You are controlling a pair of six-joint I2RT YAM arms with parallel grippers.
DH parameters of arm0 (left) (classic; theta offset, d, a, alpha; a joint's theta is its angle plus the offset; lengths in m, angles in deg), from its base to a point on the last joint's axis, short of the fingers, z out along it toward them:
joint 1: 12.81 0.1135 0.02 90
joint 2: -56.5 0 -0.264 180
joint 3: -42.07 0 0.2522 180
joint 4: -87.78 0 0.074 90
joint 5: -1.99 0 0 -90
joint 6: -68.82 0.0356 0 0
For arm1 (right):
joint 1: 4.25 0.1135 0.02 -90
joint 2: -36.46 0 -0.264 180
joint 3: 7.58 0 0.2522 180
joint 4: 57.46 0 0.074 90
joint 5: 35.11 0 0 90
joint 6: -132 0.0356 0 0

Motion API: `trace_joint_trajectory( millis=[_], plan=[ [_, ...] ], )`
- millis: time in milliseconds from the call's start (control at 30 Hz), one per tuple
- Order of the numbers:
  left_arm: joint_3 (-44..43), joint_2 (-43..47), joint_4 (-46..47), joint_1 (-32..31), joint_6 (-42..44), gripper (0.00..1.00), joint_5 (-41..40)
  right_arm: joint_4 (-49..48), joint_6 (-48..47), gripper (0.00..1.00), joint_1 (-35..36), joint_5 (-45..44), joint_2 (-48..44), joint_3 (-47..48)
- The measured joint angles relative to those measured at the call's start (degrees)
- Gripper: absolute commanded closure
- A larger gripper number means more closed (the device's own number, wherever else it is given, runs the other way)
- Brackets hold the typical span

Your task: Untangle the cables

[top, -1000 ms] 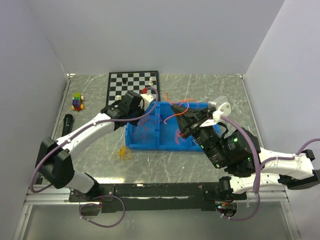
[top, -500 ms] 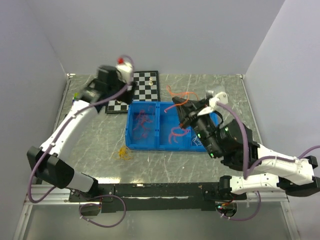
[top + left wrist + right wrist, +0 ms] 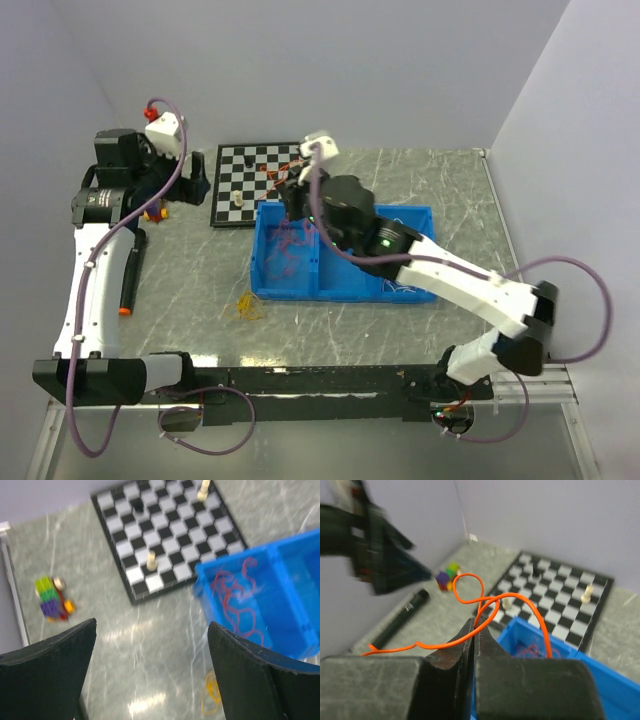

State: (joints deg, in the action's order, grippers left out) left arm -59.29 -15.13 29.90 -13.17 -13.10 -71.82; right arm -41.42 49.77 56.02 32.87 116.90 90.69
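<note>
My right gripper (image 3: 474,623) is shut on an orange cable (image 3: 481,604), which loops above its tips and trails off left and right. In the top view this gripper (image 3: 291,194) hangs over the far left corner of the blue bin (image 3: 340,292), and the orange cable (image 3: 284,170) crosses the chessboard edge. A red cable (image 3: 235,596) lies coiled in the bin's left compartment (image 3: 290,250). A yellow cable (image 3: 247,305) lies on the table in front of the bin, also in the left wrist view (image 3: 211,700). My left gripper (image 3: 151,625) is open and empty, raised high at the far left (image 3: 192,182).
A chessboard (image 3: 262,180) with a few pieces lies behind the bin. A black marker (image 3: 130,270) and a small stack of coloured toy blocks (image 3: 50,600) sit by the left wall. A thin pale cable (image 3: 402,286) lies in the bin's right compartment.
My left gripper opened and swung up and left, away from the bin, leaving the red cable inside. My right arm swept left across the bin toward the chessboard with the orange cable.
</note>
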Motion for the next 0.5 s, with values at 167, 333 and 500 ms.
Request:
trace_joint_trajectory(
  millis=[167, 333, 500],
  plan=[
    [1.97, -0.35, -4.07, 3.48, 2.43, 0.03, 3.15, 1.97, 3.48, 1.00, -4.94, 4.66, 8.07, 0.26],
    [1.99, 0.09, -4.74, 5.44, 3.72, 0.03, 5.03, 3.02, 6.54, 1.00, -7.72, 6.80, 12.41, 0.28],
    [2.60, 1.25, -3.69, 6.12, 4.26, 0.03, 5.20, 3.04, 8.98, 1.00, -8.57, 7.65, 12.92, 0.11]
  ],
)
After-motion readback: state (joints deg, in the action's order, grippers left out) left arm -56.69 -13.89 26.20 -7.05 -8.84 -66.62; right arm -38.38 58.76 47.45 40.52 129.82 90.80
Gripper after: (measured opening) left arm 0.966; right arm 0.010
